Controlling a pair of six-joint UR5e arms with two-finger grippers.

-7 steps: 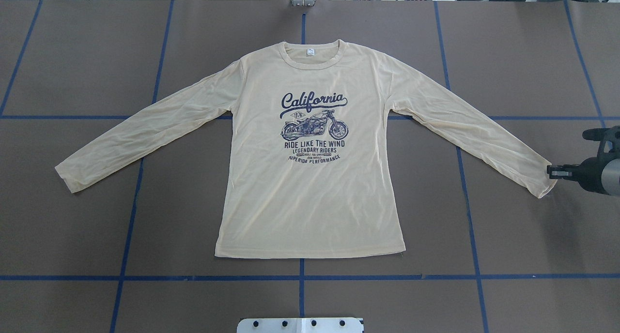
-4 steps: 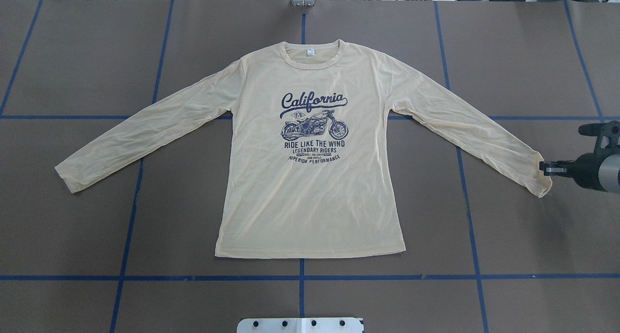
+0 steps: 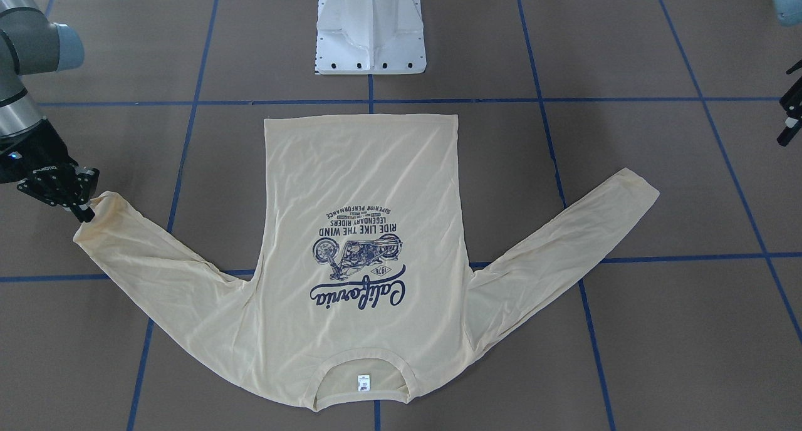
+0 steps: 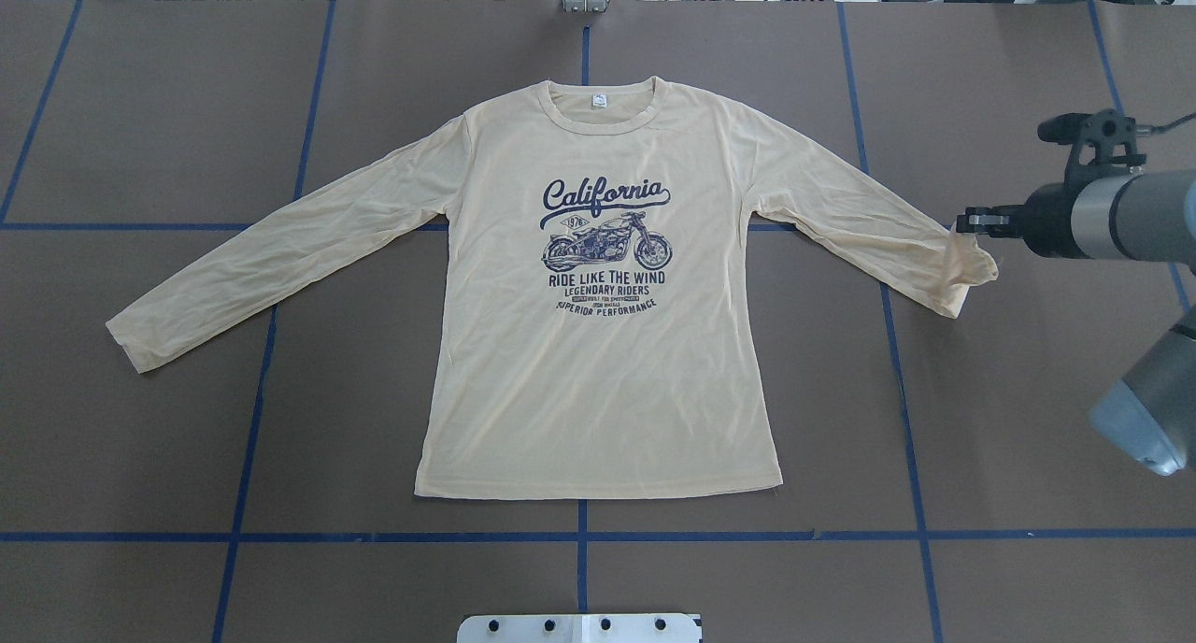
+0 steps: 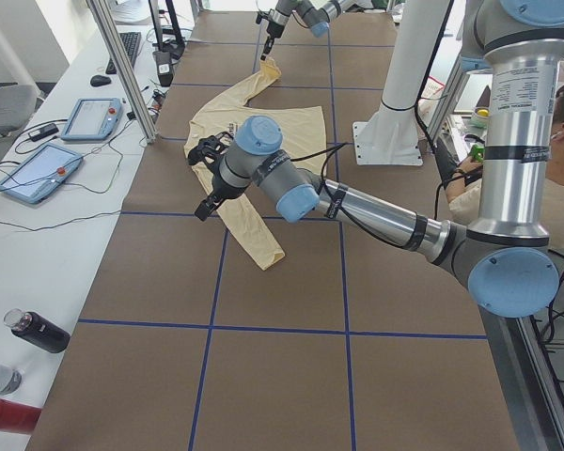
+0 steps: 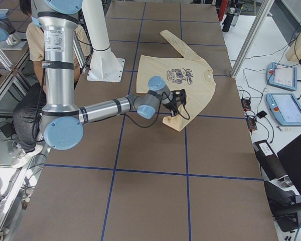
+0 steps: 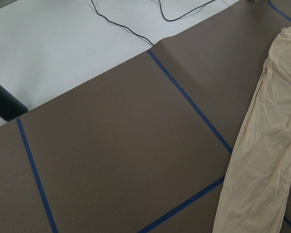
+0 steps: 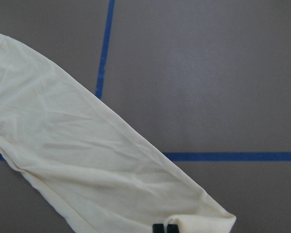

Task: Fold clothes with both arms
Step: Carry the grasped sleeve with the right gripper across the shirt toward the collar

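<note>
Shirt: thin pale cream long-sleeved T-shirt [image 4: 598, 372] with a navy motorcycle print, spread flat and face up in the middle of the brown table cover gridded with blue tape [image 4: 1028, 437], collar on the far side from the robot.

Right grip: black two-finger right gripper [image 4: 974, 222] clamped on the cuff of the sleeve on the robot's right [image 4: 967, 269]. Cuff lifted off the table, most likely so the sleeve can swing in across the chest without dragging.

Left side: black left gripper [image 5: 207, 199] up in the air near the other sleeve [image 4: 271, 260], not touching it, probably waiting to mirror the pick. Jaws wide open.

Right wrist view: fingertips [image 8: 165, 227] pressed together right at the cuff's edge. Proof of the pinch that the overhead view only hints at.

Overhead view: whole garment outline and the drawn-in sleeve, but no left arm at all.

Left-end side view: the only good look at the left arm's height over the cloth.
</note>
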